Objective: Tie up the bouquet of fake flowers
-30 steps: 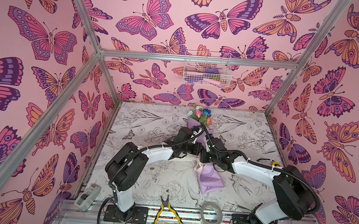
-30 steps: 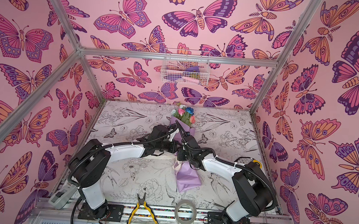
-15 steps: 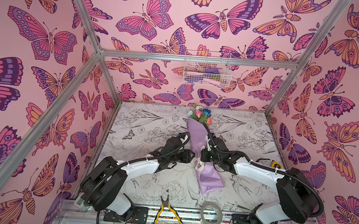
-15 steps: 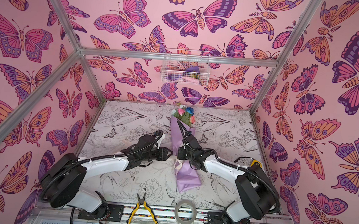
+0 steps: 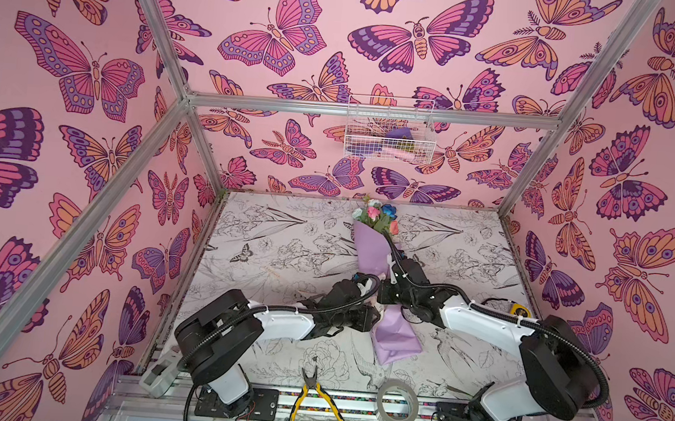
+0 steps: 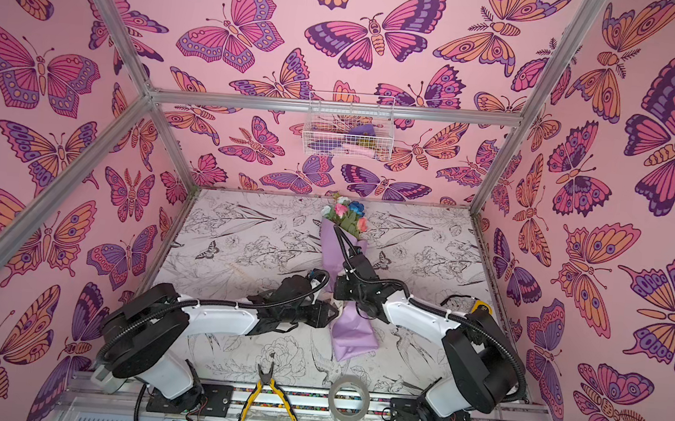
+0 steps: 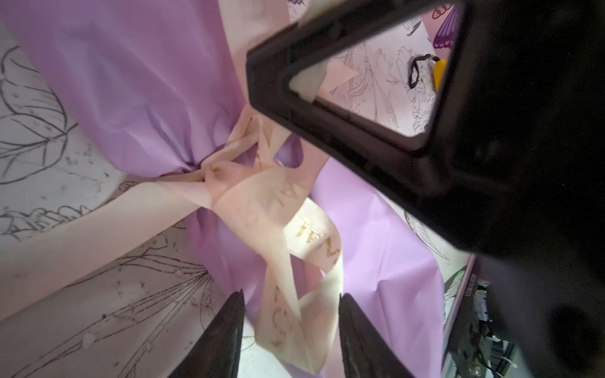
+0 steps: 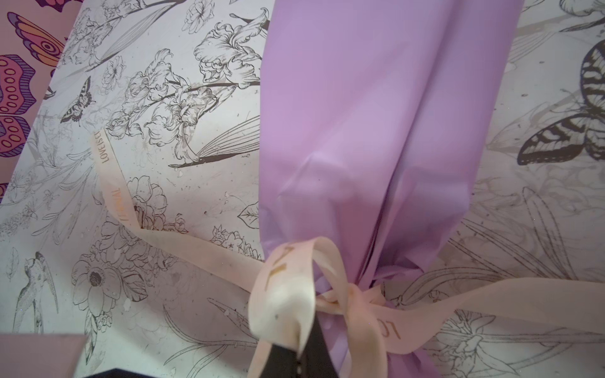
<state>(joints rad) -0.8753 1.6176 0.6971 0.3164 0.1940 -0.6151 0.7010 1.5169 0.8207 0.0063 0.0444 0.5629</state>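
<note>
I see left arm (image 5: pixel 280 324) and right arm (image 5: pixel 480 322) low, reaching inward to bouquet (image 5: pixel 371 253) lying on table (image 5: pixel 273 256) centre, heads rearward | left gripper (image 7: pixel 291 296): jaws apart astride ribbon (image 7: pixel 229 185) loop | right gripper (image 8: pixel 296 345): clamped on ribbon | count: 1 bouquet, 4 rose heads (image 5: pixel 374 213), 1 ribbon

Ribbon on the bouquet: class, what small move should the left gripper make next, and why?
Probably close the left gripper on the loop of ribbon lying between its open jaws. A knot already cinches the bouquet and the right gripper is shut on another ribbon part, so both could then pull it tight.
</note>
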